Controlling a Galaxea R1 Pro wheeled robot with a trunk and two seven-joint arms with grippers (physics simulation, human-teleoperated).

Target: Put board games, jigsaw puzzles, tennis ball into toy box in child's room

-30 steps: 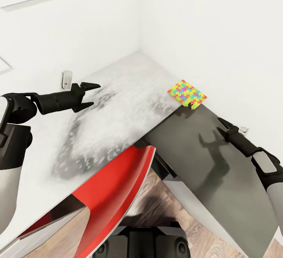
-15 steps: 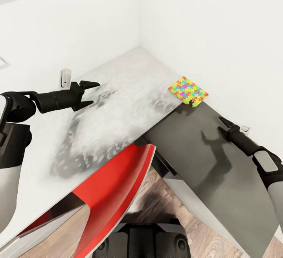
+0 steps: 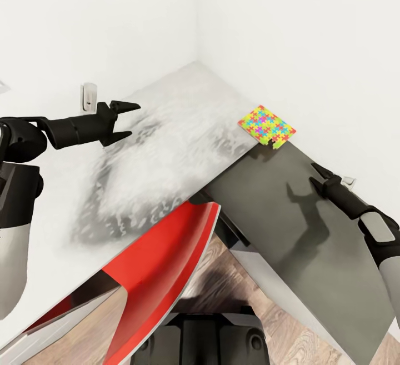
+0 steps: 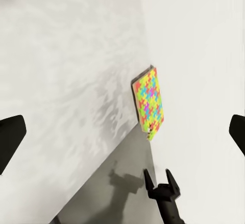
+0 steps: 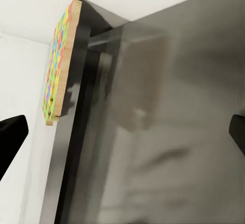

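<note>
The pale grey table (image 3: 166, 131) runs into the room corner, with the lower dark grey cabinet (image 3: 289, 226) abutting its near-right edge and a red chair (image 3: 161, 265) tucked under its front. One jigsaw puzzle (image 3: 266, 126) lies flat at the table's far right end, close to the wall and slightly overhanging the step down to the cabinet. The left gripper (image 3: 123, 120) hovers over the middle of the tabletop, jaws spread and empty; the right gripper (image 3: 320, 176) hangs over the cabinet, near the puzzle but apart from it, jaws likewise spread. The step in hand appears to be the right arm's approach to the puzzle. Because the board is thin and flat, the overhanging edge is probably the best purchase: one finger should pass beneath that lip and one above, closing only once both flank the board; whether the lip clears the cabinet enough for a finger is hard to judge from the right wrist view. Relative to the earlier head pictures, the left gripper sits slightly higher and the right gripper a little nearer the wall.
</note>
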